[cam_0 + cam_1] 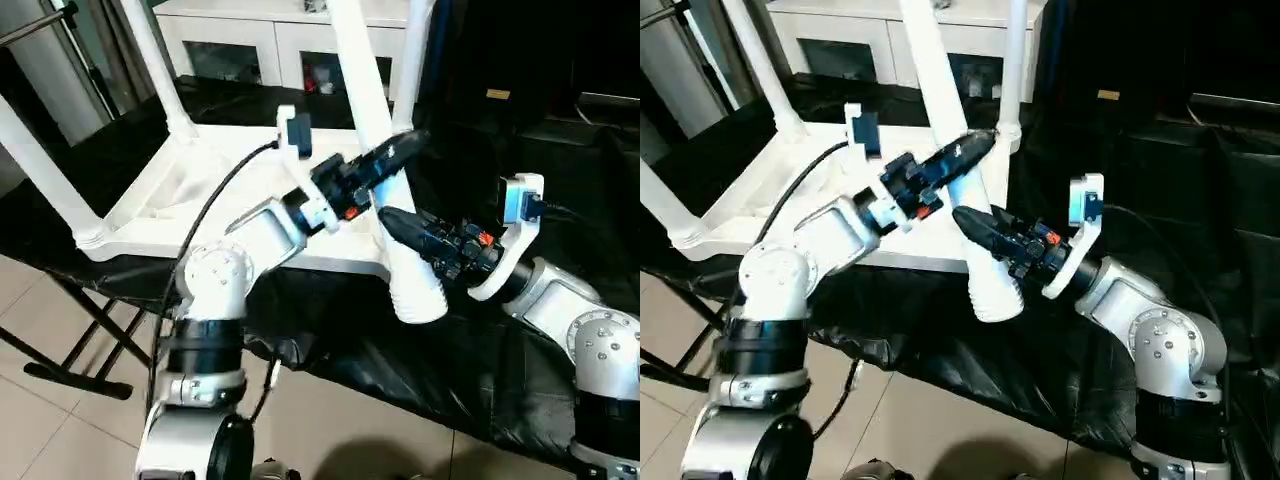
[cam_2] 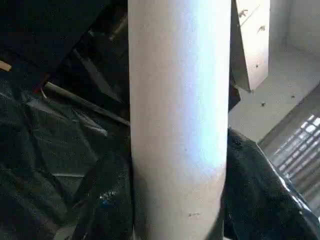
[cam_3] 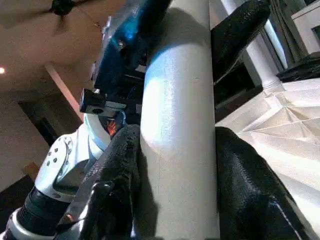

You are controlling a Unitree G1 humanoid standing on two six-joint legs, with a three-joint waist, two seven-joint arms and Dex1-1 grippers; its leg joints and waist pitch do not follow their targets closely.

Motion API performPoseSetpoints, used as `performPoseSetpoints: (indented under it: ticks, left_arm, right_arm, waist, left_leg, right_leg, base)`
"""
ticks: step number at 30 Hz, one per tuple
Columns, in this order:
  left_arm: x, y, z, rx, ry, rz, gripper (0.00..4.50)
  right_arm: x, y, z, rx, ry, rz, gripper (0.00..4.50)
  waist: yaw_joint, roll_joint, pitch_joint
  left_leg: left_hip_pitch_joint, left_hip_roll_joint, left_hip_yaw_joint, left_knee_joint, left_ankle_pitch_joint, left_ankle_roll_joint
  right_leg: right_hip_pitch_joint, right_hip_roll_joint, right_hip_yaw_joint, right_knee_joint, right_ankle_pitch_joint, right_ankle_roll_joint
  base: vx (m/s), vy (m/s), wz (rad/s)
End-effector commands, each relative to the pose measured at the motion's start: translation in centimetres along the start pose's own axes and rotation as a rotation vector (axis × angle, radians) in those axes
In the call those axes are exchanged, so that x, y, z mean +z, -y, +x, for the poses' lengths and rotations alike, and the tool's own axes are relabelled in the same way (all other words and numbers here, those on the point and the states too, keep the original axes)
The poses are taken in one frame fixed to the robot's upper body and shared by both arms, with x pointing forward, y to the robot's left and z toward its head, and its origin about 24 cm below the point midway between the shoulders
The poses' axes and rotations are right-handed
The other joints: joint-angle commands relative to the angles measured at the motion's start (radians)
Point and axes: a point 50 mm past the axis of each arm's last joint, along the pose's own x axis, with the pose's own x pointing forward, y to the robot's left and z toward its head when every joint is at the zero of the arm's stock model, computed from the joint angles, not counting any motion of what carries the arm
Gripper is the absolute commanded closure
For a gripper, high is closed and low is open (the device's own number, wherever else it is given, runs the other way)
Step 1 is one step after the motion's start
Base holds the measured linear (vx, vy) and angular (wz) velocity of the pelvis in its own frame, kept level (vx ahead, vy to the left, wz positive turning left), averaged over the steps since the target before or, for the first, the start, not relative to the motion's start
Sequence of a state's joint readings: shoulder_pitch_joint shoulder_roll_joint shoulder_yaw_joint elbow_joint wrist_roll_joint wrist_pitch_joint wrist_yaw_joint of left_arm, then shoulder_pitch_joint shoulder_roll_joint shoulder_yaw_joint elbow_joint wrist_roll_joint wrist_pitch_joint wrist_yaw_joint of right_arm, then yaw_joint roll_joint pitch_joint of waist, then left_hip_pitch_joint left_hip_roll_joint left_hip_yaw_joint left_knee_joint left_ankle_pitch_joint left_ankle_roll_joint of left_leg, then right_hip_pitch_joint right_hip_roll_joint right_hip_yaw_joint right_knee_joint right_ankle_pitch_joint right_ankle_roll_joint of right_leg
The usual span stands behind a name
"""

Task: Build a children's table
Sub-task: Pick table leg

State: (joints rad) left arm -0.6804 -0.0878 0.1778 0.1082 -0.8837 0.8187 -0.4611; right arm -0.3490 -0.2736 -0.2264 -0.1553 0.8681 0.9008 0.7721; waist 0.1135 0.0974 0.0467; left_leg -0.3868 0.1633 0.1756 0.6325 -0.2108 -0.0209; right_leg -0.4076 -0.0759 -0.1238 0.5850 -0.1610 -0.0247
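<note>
Left eye view: no readable writing or labels anywhere. White tabletop [image 1: 200, 190] lies upside down on a black-covered bench [image 1: 400, 370], ribbed underside up. Three legs already stand in corner sockets, tops cut off by the frame edge; the far-right one [image 1: 412, 50] is only partly seen. Fourth leg [image 1: 375, 140] stands tilted at the near right corner, its flared ribbed end [image 1: 418, 290] hanging just past the tabletop edge, not clearly seated. Right gripper [image 1: 395, 222] grips this leg low down; right wrist view shows both black fingers [image 3: 250, 185] pressed on either side of the tube. Left gripper [image 1: 395, 152] sits higher on the same leg, fingers straddling it; can't tell whether they touch. Left wrist view: leg [image 2: 177, 120] close up, a black finger on each side. White cabinet [image 1: 270, 40] with glass doors behind; contents too dark to make out.
</note>
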Motion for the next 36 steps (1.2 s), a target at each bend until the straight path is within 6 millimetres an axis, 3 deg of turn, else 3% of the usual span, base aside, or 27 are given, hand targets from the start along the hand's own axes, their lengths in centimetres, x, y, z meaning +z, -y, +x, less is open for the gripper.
performPoseSetpoints:
  ticks: [1, 2, 3, 4, 8, 9, 10, 12, 13, 16, 21, 25, 29, 36]
  left_arm:
    - [0.8, 0.2, 0.3, 0.01, 0.033, 0.012, 2.25]
    - [0.8, 0.2, 0.3, 0.008, 0.033, 0.012, 2.3]
    - [0.8, 0.2, 0.3, 0.007, 0.032, 0.012, 2.3]
    - [0.8, 0.2, 0.3, 0.01, 0.032, 0.016, 2.42]
    - [1.0, 0.1, -0.1, 0.026, 0.039, 0.036, 2.63]
    - [1.1, 0.2, -0.1, 0.026, 0.037, 0.046, 2.63]
    - [1.1, 0.2, -0.2, 0.027, 0.036, 0.055, 2.64]
    - [1.2, 0.3, -0.2, 0.029, 0.036, 0.061, 2.65]
    - [1.3, 0.3, -0.3, 0.036, 0.032, 0.078, 2.65]
    - [1.4, 0.4, -0.4, 0.054, 0.009, 0.136, 2.66]
    - [1.5, 0.5, -0.6, 0.054, -0.085, 0.256, 2.66]
    - [1.9, 0.6, -0.8, 0.048, -0.116, 0.303, 2.66]
    - [2.1, 0.8, -0.9, 0.034, -0.15, 0.335, 2.66]
    - [1.7, 1.1, -0.9, -0.003, -0.198, 0.376, 2.66]
  right_arm:
    - [0.5, -0.4, 0.5, 0.023, -0.001, -0.025, 2.69]
    - [0.5, -0.4, 0.6, 0.023, -0.003, -0.026, 2.69]
    - [0.5, -0.4, 0.6, 0.023, -0.004, -0.027, 2.69]
    - [0.5, -0.3, 0.6, 0.024, -0.005, -0.027, 2.69]
    - [0.4, -0.2, 0.9, 0.023, -0.02, -0.032, 2.69]
    - [0.4, -0.2, 0.9, 0.023, -0.023, -0.034, 2.69]
    - [0.4, -0.2, 1.0, 0.024, -0.026, -0.036, 2.69]
    - [0.3, -0.2, 1.1, 0.025, -0.03, -0.037, 2.69]
    - [0.3, -0.1, 1.3, 0.02, -0.038, -0.04, 2.69]
    - [0.1, 0.4, 1.7, -0.028, -0.075, -0.045, 1.99]
    - [-0.3, 1.7, 1.6, -0.175, -0.252, -0.161, 1.86]
    - [-0.3, 1.6, 1.7, -0.15, -0.363, -0.153, 1.83]
    - [-0.4, 1.4, 2.1, -0.101, -0.471, -0.175, 1.83]
    - [-0.8, 1.6, 2.7, -0.101, -0.542, -0.199, 1.83]
  waist:
    - [0.003, -0.023, -0.073]
    - [0.005, -0.029, -0.074]
    - [0.005, -0.027, -0.073]
    - [0.006, -0.036, -0.073]
    - [0.006, -0.033, -0.071]
    - [0.005, -0.047, -0.07]
    - [0.009, -0.038, -0.071]
    - [0.007, -0.039, -0.07]
    - [0.009, -0.045, -0.07]
    - [0.006, -0.045, -0.069]
    - [0.005, -0.047, -0.069]
    - [0.008, -0.047, -0.073]
    - [0.008, -0.055, -0.072]
    - [0.007, -0.058, -0.071]
  left_leg:
    - [0.009, 0.061, -0.034, -0.075, -0.066, 0.066]
    - [0.009, 0.059, -0.032, -0.075, -0.062, 0.07]
    - [0.009, 0.059, -0.032, -0.075, -0.059, 0.072]
    - [0.008, 0.058, -0.03, -0.075, -0.054, 0.075]
    - [0.01, 0.061, -0.031, -0.076, -0.053, 0.075]
    - [0.008, 0.061, -0.029, -0.077, -0.053, 0.075]
    - [0.01, 0.062, -0.031, -0.077, -0.051, 0.071]
    - [0.01, 0.062, -0.031, -0.077, -0.055, 0.069]
    - [0.009, 0.062, -0.031, -0.078, -0.051, 0.069]
    - [0.01, 0.062, -0.031, -0.079, -0.051, 0.065]
    - [0.012, 0.061, -0.031, -0.079, -0.042, 0.049]
    - [0.012, 0.064, -0.03, -0.076, -0.018, 0.062]
    - [0.011, 0.065, -0.028, -0.074, -0.022, 0.069]
    - [0.014, 0.07, -0.029, -0.076, -0.04, 0.048]
  right_leg:
    - [0.058, -0.084, 0.054, -0.084, -0.333, -0.058]
    - [0.06, -0.086, 0.054, -0.083, -0.335, -0.06]
    - [0.06, -0.086, 0.055, -0.084, -0.339, -0.061]
    - [0.06, -0.086, 0.055, -0.084, -0.345, -0.06]
    - [0.057, -0.087, 0.055, -0.086, -0.362, -0.057]
    - [0.059, -0.086, 0.056, -0.087, -0.364, -0.054]
    - [0.057, -0.089, 0.057, -0.083, -0.366, -0.057]
    - [0.057, -0.088, 0.057, -0.084, -0.368, -0.055]
    - [0.059, -0.09, 0.057, -0.081, -0.366, -0.056]
    - [0.057, -0.089, 0.058, -0.081, -0.371, -0.053]
    - [0.056, -0.087, 0.061, -0.079, -0.36, -0.036]
    - [0.058, -0.088, 0.064, -0.069, -0.298, -0.069]
    - [0.06, -0.091, 0.065, -0.066, -0.283, -0.096]
    - [0.058, -0.092, 0.067, -0.062, -0.276, -0.116]
  base:
    - [0.0, 0.0, 0.0]
    - [0.0, 0.0, 0.0]
    - [0.0, 0.0, 0.0]
    - [0.0, 0.0, 0.0]
    - [0.0, 0.0, 0.0]
    - [0.0, 0.0, 0.0]
    - [0.0, 0.0, 0.0]
    - [0.0, 0.0, 0.0]
    - [0.0, 0.0, 0.0]
    - [0.0, 0.0, 0.0]
    - [0.0, 0.0, 0.0]
    - [0.0, 0.0, 0.0]
    - [0.0, 0.0, 0.0]
    - [0.0, 0.0, 0.0]
